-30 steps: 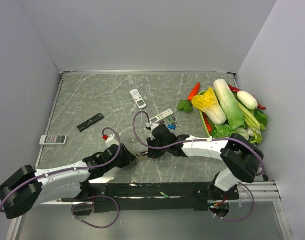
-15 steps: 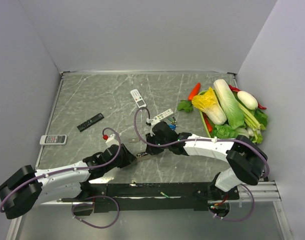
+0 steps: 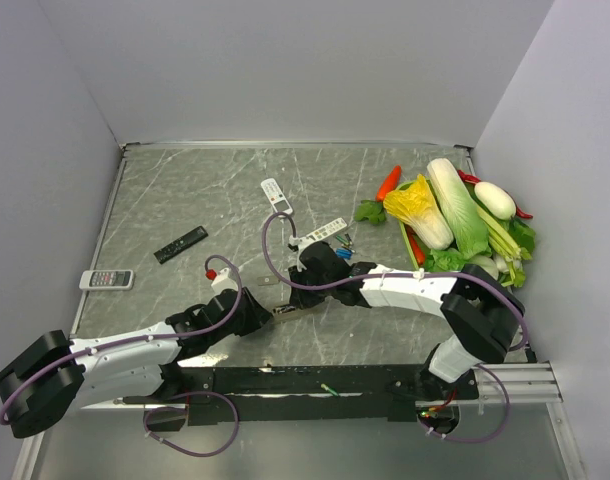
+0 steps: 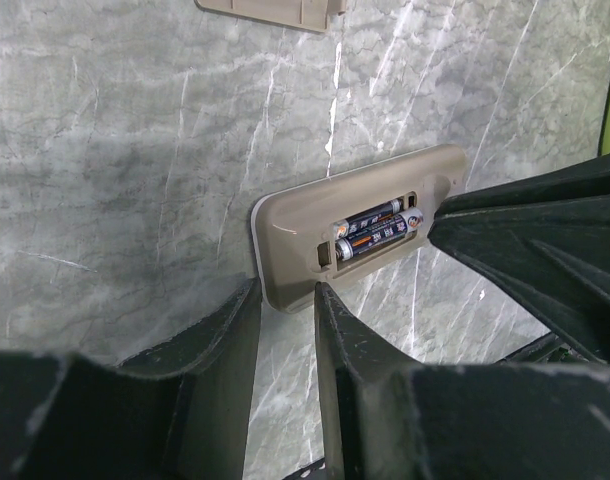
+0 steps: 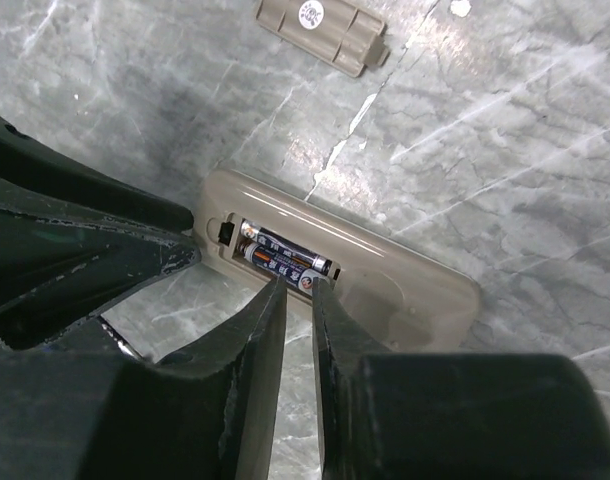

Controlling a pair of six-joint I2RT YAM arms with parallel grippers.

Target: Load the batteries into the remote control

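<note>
- My left gripper (image 4: 285, 300) pinches one end of the beige rectangular plastic remote control (image 4: 295, 235), jaws narrow around its edge.
- Two dark cylindrical batteries (image 5: 282, 260) sit in the bay, just ahead of my right gripper (image 5: 297, 300), its jaws nearly closed and empty.
- I'd press them flat, gently.

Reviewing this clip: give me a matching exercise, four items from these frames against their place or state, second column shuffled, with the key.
Items
1. two dark batteries
2. battery cover
3. black remote
4. red chili

Places or states
A. loose on the marble, apart from the beige remote
B. beside the vegetable pile, far right of the table
C. seated side by side in the open bay
D. left part of the table, away from both arms

Pairs: 1-C, 2-A, 3-D, 4-B
</note>
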